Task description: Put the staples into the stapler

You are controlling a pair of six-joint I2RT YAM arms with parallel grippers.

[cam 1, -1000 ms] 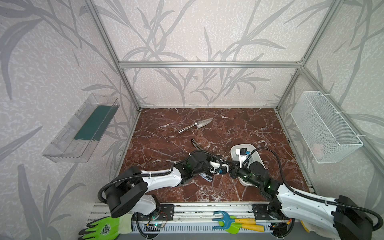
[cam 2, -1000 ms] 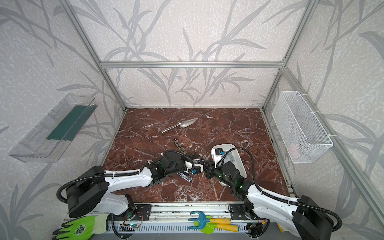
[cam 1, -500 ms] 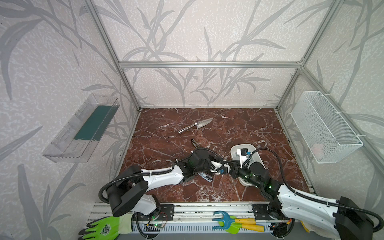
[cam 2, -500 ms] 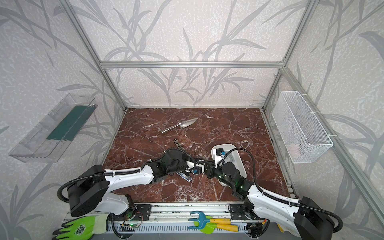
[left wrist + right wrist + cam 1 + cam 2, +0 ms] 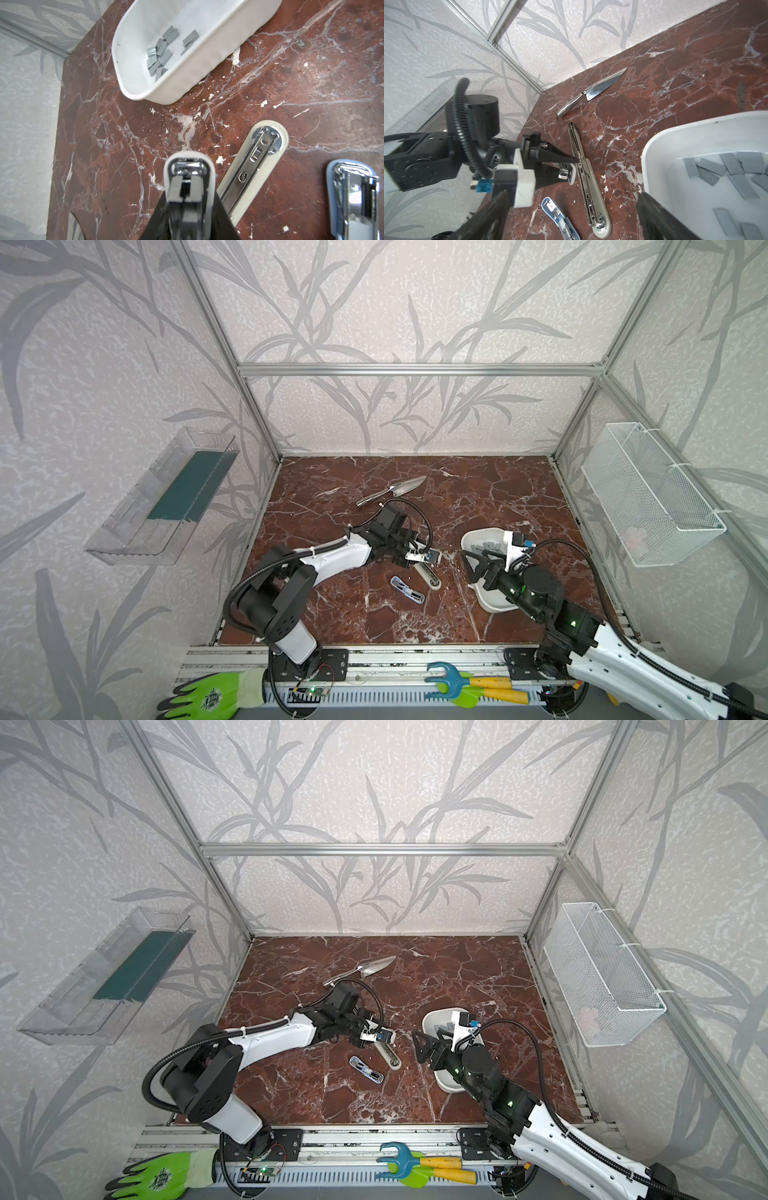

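L hand [image 5: 185, 189] is pinched narrow on the top cover [image 5: 188, 155], holding it up off the rest of the stapler [image 5: 428, 576]. The stapler's cream base w/ chrome channel lies flat on the counter [image 5: 374, 626], approx mid-counter. Can't tell if any strip sits in the channel; judging by that, loading not yet done.

R hand [image 5: 473, 568] is spread wide & holds nothing. It hangs over the left rim of the white tray [image 5: 492, 605], tips aimed left toward the stapler.

The staples [image 5: 486, 548] lie loose in the tray's far end, short grey blocks pointing all ways, just far-right of R hand's tips, i.e. off to the side of where it points. R hand is much nearer them than L, which is busy w/ the cover.

Next move is prob. R hand's: swing tips right & far, dip into the tray, pinch one strip. Stapler's long axis runs far-left to near-right, so the strip must be turned to match the channel.

A 2nd, blue stapler [image 5: 407, 590] lies near-left of the cream one, apart from it.
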